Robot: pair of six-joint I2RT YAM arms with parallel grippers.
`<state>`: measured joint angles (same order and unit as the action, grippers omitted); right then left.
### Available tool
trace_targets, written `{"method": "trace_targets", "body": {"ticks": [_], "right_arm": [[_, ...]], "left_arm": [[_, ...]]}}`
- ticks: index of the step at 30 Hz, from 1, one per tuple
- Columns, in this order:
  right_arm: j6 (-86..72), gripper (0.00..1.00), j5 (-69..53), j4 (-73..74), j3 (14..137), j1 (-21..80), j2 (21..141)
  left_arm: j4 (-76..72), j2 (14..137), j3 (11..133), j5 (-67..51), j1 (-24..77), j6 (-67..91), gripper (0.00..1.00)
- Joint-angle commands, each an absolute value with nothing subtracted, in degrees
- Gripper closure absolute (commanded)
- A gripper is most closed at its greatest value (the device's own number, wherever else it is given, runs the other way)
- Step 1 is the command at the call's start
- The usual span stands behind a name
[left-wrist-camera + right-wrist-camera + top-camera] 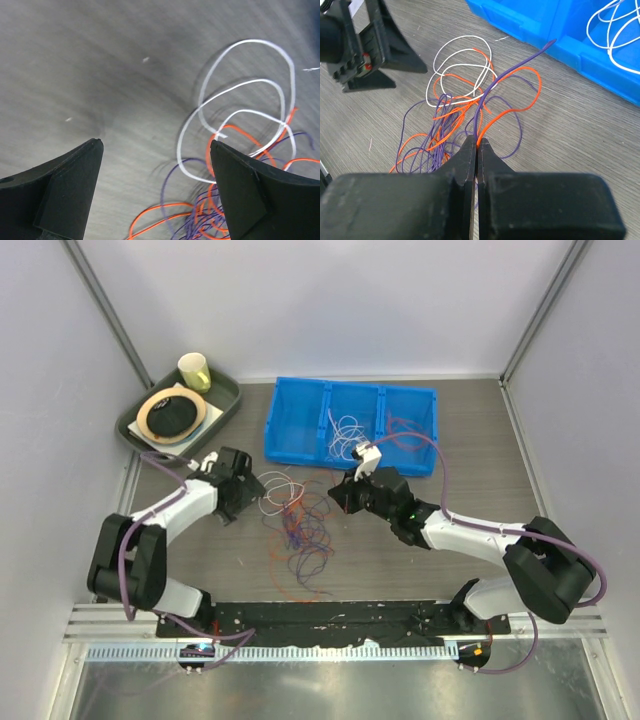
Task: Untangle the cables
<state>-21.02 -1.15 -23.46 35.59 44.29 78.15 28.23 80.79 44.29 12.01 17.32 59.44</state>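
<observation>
The cables [300, 528] lie in a loose tangle of white, orange and purple loops near the middle of the surface [380, 575], between the two arms and just in front of the blue bin [295, 425]. The white loops sit on the tangle's left edge, with the orange and purple strands knotted more densely to the right and nearer the arm bases. One purple cable [512, 74] rises out of the heap toward the bin, and the right end effector [478, 145] is clenched on it, fingers pressed together; an orange strand runs into the same pinch. The left end effector [156, 145] is released, jaws spread wide, and hangs just beside the white loops without touching them. In the bin, more white cables [347, 428] lie in the middle compartment and an orange-red cable [405, 437] in the right one. At the back left stands a green tray [228, 400] with a pale cup [194, 370] in it.
</observation>
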Motion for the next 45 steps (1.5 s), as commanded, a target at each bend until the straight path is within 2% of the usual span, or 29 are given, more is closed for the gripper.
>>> {"method": "trace_targets", "body": {"ticks": [1,6,9,10,17,21,27,31,36,41,45], "right_arm": [[-20.0,0.99,-1.0,-23.8,35.9,44.6,78.2],[-20.3,0.99,-0.3,-23.5,35.6,44.6,77.4],[-20.2,0.99,-0.3,-22.9,35.5,44.6,76.8],[-20.0,0.99,-0.3,-22.7,35.4,44.6,76.7],[-20.8,0.99,1.9,-23.3,34.9,44.6,76.7],[-20.7,0.99,2.5,-23.5,34.5,44.6,76.2],[-21.2,0.99,4.2,-22.4,33.8,44.6,74.5],[-22.1,0.99,6.8,-20.0,32.7,44.6,72.3],[-22.5,0.99,16.2,-12.3,30.8,44.2,68.1],[-25.8,0.99,23.8,-3.6,29.4,41.5,62.3],[-28.7,0.99,25.9,1.4,28.0,37.4,58.7]], "left_arm": [[22.8,86.6,49.7,9.4,17.0,56.5,0.09],[20.1,91.0,51.6,9.7,16.9,56.2,0.15],[20.2,94.4,53.2,9.0,16.9,55.8,0.27],[20.4,95.4,53.7,9.0,16.9,55.8,0.37],[22.4,101.7,56.9,7.7,17.0,56.2,0.65],[22.6,101.4,56.8,8.2,17.0,54.8,1.00],[25.9,95.6,57.7,12.6,17.0,52.6,1.00],[34.1,83.9,58.8,22.0,17.0,53.1,1.00],[41.1,70.4,60.3,34.3,17.0,53.1,1.00],[46.3,57.6,67.0,43.7,16.7,54.2,1.00],[49.5,52.7,75.7,48.3,16.6,52.5,1.00]]}}
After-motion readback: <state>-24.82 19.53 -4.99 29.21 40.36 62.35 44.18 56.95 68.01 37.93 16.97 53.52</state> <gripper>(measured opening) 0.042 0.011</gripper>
